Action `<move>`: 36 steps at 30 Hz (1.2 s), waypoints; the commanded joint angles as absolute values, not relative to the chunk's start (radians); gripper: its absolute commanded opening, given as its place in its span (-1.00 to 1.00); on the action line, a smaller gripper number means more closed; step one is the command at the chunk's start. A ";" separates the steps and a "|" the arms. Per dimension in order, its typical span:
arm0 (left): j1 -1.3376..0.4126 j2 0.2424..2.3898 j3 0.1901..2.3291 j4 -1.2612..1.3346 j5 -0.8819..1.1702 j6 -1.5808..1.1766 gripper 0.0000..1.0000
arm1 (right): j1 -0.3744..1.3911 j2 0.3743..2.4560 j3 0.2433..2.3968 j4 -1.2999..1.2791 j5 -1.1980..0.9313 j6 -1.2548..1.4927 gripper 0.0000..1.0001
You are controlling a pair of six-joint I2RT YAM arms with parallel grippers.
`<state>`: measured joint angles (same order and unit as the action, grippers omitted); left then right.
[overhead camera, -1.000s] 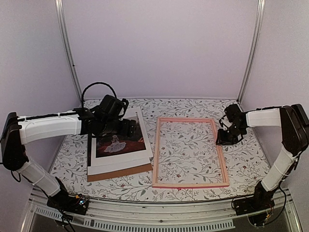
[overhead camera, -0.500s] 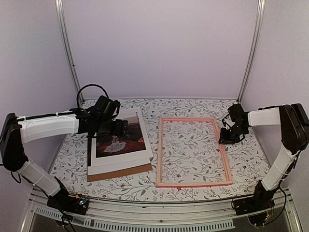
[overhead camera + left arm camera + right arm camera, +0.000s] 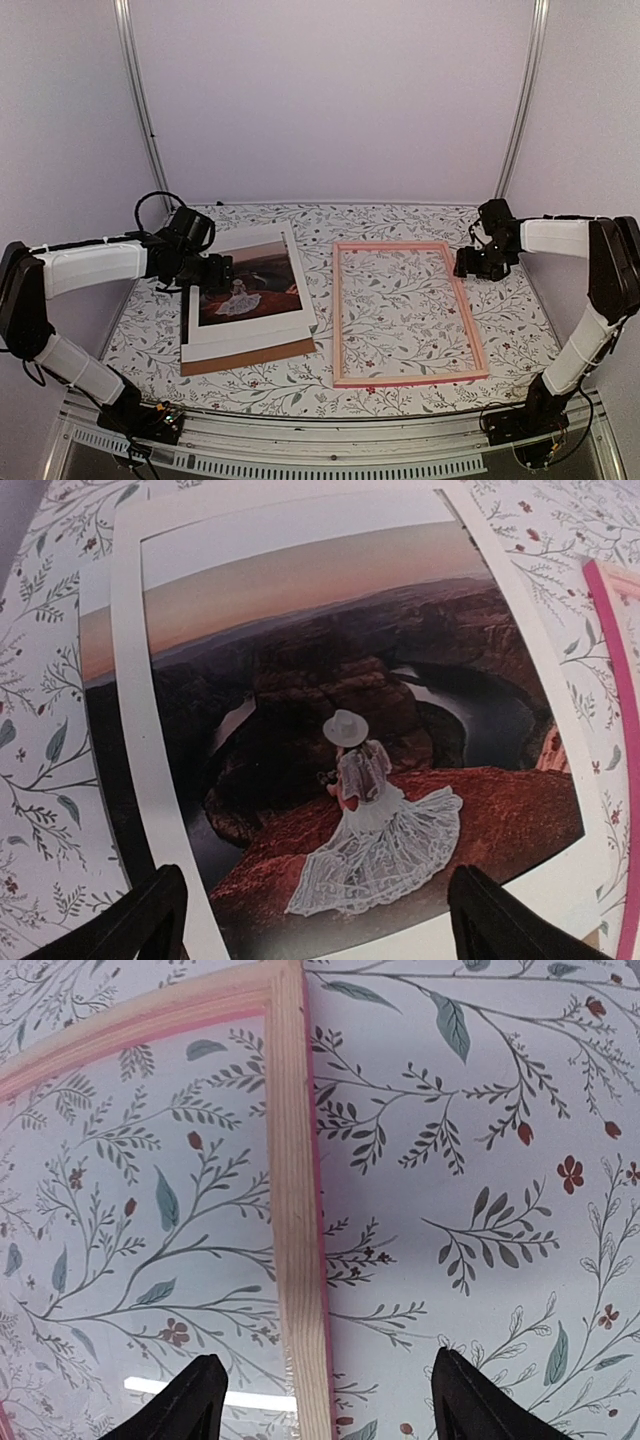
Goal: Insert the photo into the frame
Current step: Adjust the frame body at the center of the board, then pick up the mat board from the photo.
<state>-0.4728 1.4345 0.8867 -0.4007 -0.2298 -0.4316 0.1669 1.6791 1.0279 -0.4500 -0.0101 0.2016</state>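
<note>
Photo (image 3: 245, 290) flat near desk (image 3: 520, 320) left edge, in stack: white mat (image 3: 150, 740) seems to overlie it, brown board (image 3: 250, 358) beneath. Long axis runs near edge to far edge. Left tool (image 3: 215, 272) over photo's left side, released, empty. Frame (image 3: 410, 380) just right of stack, same axis. Right tool (image 3: 470, 265) at frame's far right corner, fingers apart, empty. Left arm nearer; photo must go rightward.

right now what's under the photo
A brown backing board sticks out beneath the photo on the near side; the rest of it is covered.
</note>
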 commanded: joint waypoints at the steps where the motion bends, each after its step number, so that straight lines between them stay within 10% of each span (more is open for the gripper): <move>1: -0.388 1.411 0.844 -0.368 -0.134 -0.448 0.86 | 0.237 1.587 1.080 -0.430 -0.042 0.217 0.53; 36: -0.186 1.552 0.717 -0.163 -0.130 -0.494 0.64 | 0.830 2.356 1.849 -0.371 -0.251 0.439 0.50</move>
<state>-0.1955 1.5433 0.7353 -0.1944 -0.1215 -0.4839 0.8356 2.3093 1.8027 -0.3328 -0.2665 0.4038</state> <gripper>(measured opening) 0.823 0.753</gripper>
